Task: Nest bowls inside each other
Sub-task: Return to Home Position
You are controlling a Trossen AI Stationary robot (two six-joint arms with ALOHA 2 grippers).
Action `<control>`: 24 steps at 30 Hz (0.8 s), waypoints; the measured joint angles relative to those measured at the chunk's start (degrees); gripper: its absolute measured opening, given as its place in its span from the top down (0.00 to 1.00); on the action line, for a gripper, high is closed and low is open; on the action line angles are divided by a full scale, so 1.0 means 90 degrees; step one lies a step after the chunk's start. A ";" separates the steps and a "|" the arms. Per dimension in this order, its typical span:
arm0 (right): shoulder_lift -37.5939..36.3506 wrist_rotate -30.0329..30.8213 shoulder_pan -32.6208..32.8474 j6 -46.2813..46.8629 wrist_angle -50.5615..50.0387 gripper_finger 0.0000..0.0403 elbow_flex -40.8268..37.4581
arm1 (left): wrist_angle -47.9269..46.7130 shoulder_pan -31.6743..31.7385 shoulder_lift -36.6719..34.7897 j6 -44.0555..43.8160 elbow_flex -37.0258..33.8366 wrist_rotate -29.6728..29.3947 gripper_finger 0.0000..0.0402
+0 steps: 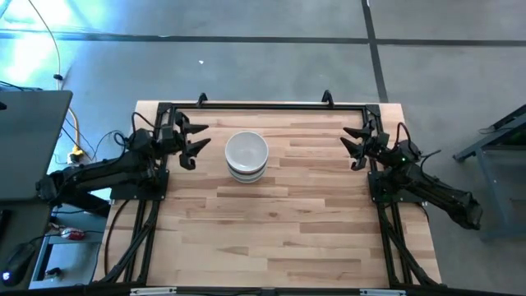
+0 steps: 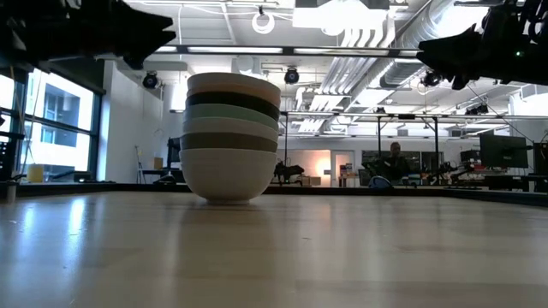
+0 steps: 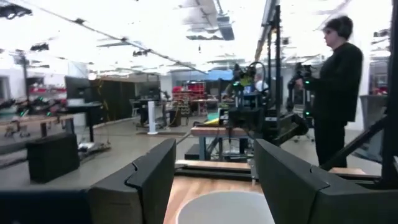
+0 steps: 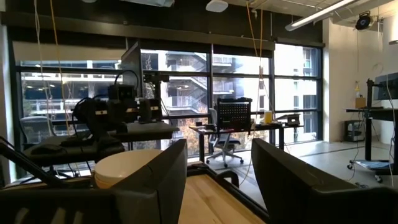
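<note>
Though apart, bowls (image 1: 246,155) near left gripper (image 1: 200,137)

Bright workshop room, grey concrete floor (image 1: 271,66)
Tall windows (image 4: 180,93) stood behind an office chair (image 4: 219,134); pipes (image 2: 411,34) ran under the white ceiling (image 2: 214,21)

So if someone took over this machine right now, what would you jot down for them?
Left gripper: open, empty, raised near the left edge of the table, beside the bowls.
Right gripper: open, empty, raised near the right edge.
Bowls: all those in view are nested in one stack on the table, with a white bowl on top.
Done: the nesting, as far as shown.
Left: no loose bowls visible; probably just parking the arms.
</note>
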 joint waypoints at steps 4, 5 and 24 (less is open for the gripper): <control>0.0000 0.0000 0.0000 -0.0004 -0.0062 0.57 0.0000 | 0.0322 0.0028 0.0002 -0.0046 -0.0333 -0.0308 0.48; 0.0000 0.0000 0.0000 -0.0015 -0.0098 0.57 0.0000 | 0.0455 0.0028 0.0002 -0.0051 -0.0425 -0.0351 0.48; 0.0061 -0.0717 0.0000 -0.0068 -0.0761 0.57 -0.0034 | 0.0822 -0.0213 0.0242 0.0100 -0.0974 -0.1853 0.48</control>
